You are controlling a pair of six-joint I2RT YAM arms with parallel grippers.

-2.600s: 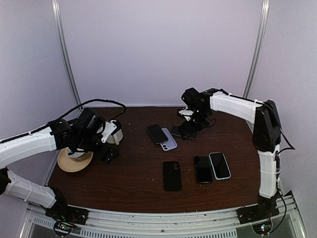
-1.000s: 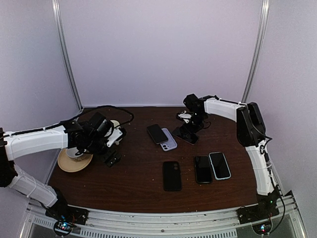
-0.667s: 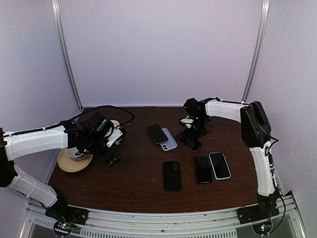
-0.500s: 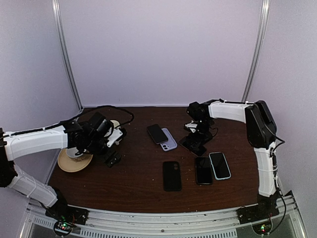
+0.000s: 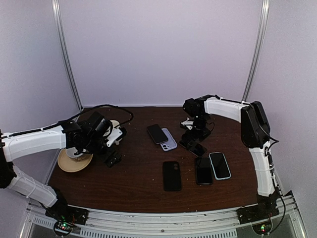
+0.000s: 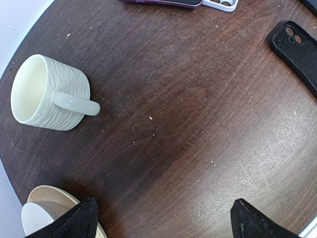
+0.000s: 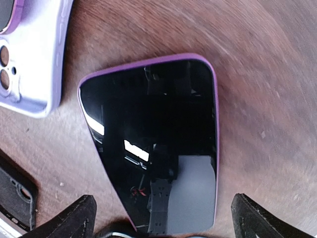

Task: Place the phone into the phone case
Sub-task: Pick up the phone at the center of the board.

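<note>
A phone (image 7: 153, 144) with a black screen and purple edge lies flat on the brown table. My right gripper (image 7: 166, 223) is open. Its fingertips (image 7: 74, 218) stand apart from the phone's near end on both sides. In the top view that gripper (image 5: 193, 140) hovers right of centre. A lavender phone case (image 7: 29, 59) lies just left of the phone, with another dark phone (image 5: 157, 133) resting partly on it. A black phone case (image 5: 172, 175) lies nearer the front. My left gripper (image 6: 166, 223) is open above bare table on the left side (image 5: 111, 156).
A ribbed white mug (image 6: 49, 94) stands upright near the left gripper, by a tan plate (image 5: 74, 159) that holds a small white dish. Two more phones (image 5: 202, 169) (image 5: 219, 165) lie side by side at the front right. The straight table edge (image 6: 7, 163) runs close on the left.
The right gripper carried the purple-edged phone from the back toward the front, then opened wider and let it rest on the table. The left arm has hardly moved.
</note>
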